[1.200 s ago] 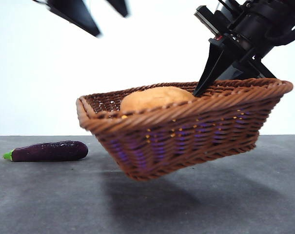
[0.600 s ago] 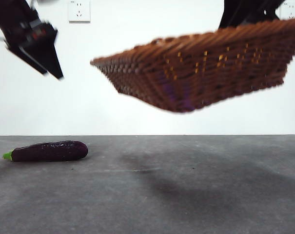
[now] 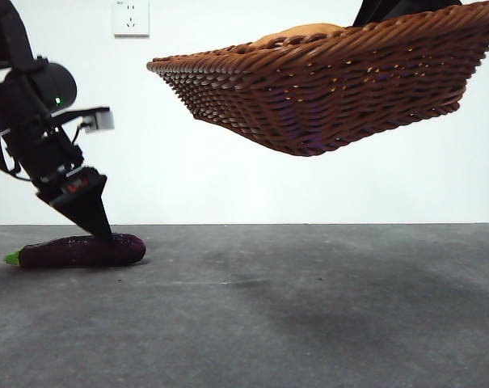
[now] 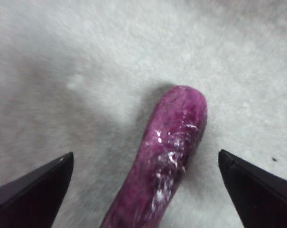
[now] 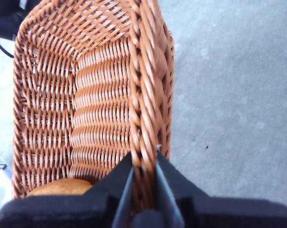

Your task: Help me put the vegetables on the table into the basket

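The dark purple eggplant (image 3: 82, 250) lies on the grey table (image 3: 309, 323) at the left. My left gripper (image 3: 94, 229) is open just above it; in the left wrist view the eggplant (image 4: 164, 161) lies between the spread jaws (image 4: 143, 175). My right gripper (image 5: 144, 164) is shut on the rim of the brown wicker basket (image 5: 86, 104) and holds it high in the air at the upper right (image 3: 325, 89). The brown potato (image 3: 301, 34) lies inside the basket, also seen in the right wrist view (image 5: 60, 186). The corn cob is out of view.
A white wall with a power socket (image 3: 131, 16) stands behind the table. The table under the lifted basket carries only its shadow.
My right gripper has lifted the basket well off the table. My left gripper has come down from the top left onto the eggplant.
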{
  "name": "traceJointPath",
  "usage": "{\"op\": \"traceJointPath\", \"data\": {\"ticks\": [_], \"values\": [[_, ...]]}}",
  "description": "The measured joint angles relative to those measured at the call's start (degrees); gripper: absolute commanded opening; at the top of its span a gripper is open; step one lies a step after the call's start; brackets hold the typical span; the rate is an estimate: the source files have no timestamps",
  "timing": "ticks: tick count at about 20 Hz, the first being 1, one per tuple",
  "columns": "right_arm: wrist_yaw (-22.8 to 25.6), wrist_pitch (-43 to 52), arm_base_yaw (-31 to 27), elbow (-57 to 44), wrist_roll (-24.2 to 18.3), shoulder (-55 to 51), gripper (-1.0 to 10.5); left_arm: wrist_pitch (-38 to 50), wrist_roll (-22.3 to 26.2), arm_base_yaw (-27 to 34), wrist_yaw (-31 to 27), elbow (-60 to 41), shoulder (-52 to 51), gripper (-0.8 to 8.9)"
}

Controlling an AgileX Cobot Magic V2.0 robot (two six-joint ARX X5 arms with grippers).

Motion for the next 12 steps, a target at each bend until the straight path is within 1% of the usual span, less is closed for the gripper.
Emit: {"op": "traceJointPath", "data": {"ticks": [5,6,7,9,10,11,12], "values": [[-0.02,0.37,0.02,0.00,0.00,0.00,-0.1,1.62,-0.17,-0.02,0.42,0.00,3.34,5.28],[-0.02,0.35,0.02,0.00,0.00,0.00,-0.1,2.21,-0.50,-0.02,0.42,0.00,3.43,4.91],[0.00,0.37,0.02,0.00,0.00,0.00,-0.1,2.60,-0.96,-0.02,0.37,0.00,3.43,3.91],[0.00,0.37,0.02,0.00,-0.02,0.00,-0.1,2.73,-2.10,-0.02,0.17,0.00,3.43,1.13],[-0.02,0.37,0.02,0.00,-0.02,0.00,-0.1,2.73,-2.80,-0.02,0.15,0.00,3.43,0.19],[0.00,0.37,0.02,0.00,-0.02,0.00,-0.1,2.64,-3.15,-0.02,0.15,0.00,3.43,-0.06],[0.00,0.35,0.02,0.00,-0.02,0.00,-0.1,2.43,-3.63,-0.02,0.15,0.00,3.43,-0.05]]}}
